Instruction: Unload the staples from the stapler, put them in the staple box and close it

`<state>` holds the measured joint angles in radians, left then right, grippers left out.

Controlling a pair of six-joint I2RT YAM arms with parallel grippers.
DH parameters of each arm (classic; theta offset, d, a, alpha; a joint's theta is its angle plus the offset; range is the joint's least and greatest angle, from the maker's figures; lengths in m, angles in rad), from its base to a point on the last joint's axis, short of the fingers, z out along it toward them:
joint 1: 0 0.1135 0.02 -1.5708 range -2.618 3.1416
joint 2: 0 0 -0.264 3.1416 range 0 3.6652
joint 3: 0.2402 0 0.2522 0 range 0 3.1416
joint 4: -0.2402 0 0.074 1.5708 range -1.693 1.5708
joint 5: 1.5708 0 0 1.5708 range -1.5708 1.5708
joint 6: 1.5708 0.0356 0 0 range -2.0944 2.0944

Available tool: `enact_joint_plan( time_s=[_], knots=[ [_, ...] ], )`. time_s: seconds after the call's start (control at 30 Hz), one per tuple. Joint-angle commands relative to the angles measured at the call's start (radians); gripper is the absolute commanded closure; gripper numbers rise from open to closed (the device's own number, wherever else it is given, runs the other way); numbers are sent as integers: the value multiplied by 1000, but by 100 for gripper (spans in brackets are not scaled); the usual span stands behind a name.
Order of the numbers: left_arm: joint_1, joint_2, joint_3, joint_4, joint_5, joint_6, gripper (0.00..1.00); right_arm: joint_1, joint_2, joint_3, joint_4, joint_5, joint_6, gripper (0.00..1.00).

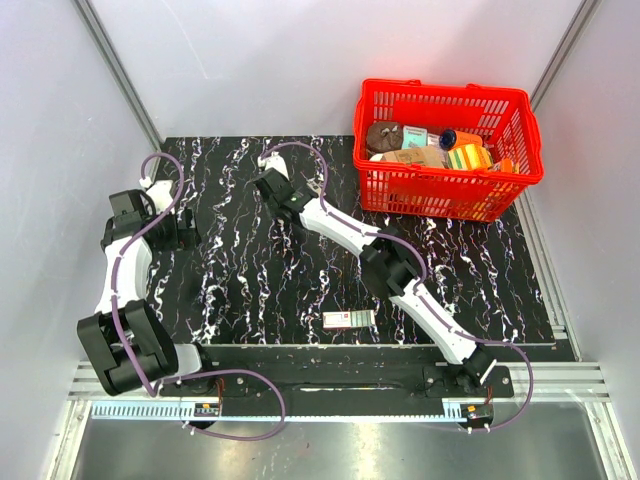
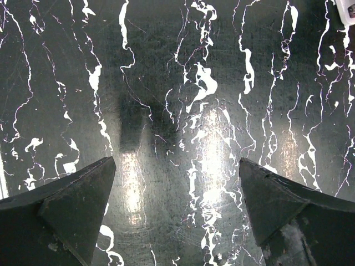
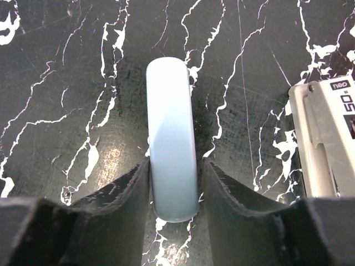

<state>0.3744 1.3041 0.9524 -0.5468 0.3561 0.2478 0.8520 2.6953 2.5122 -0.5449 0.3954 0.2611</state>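
In the right wrist view a pale blue-white tube (image 3: 171, 133) lies on the black marble mat between the fingers of my right gripper (image 3: 176, 163). The left finger (image 3: 130, 188) touches it and the right finger (image 3: 222, 188) stands a sliver off, so the jaws are open round it. At the right edge lies a cream-coloured hinged body with a rivet and a dark label, which I take for the stapler (image 3: 324, 144); it is apart from the fingers. From above, the right gripper (image 1: 268, 183) hides both. My left gripper (image 2: 177, 160) (image 1: 188, 232) is wide open over bare mat.
A red basket (image 1: 448, 195) full of small items stands at the back right. A flat pink-and-white box (image 1: 348, 320) lies near the mat's front edge. A white corner of something (image 2: 347, 11) shows at the top right of the left wrist view. Grey walls close in both sides.
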Motion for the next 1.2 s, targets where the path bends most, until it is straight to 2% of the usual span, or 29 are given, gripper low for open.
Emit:
enact_joint_plan(
  time_s=[0.0, 0.27, 0.43, 0.57, 0.7, 0.9, 1.03, 1.17],
  knots=[
    [8, -31, -12, 51, 6, 18, 1, 13, 11, 60, 6, -13, 23, 58],
    [6, -28, -3, 36, 32, 24, 1, 18, -32, 31, -3, -36, 79, 88],
    [4, -46, -20, 50, 119, -12, 1, 53, -224, -152, 81, -56, 170, 99],
    [-28, -89, -61, 55, 279, 37, 1, 76, -426, -454, 253, -85, 335, 100],
    [-135, -97, -93, -2, 325, 129, 1, 85, -567, -721, 405, -153, 483, 100],
    [-259, -123, -165, 34, 348, 131, 1, 127, -689, -903, 517, -122, 558, 100],
    [-270, -108, -182, 90, 392, 74, 1, 139, -738, -978, 600, -116, 625, 100],
    [-270, -105, -187, 119, 452, 48, 1, 159, -746, -983, 612, -124, 641, 100]
  ],
)
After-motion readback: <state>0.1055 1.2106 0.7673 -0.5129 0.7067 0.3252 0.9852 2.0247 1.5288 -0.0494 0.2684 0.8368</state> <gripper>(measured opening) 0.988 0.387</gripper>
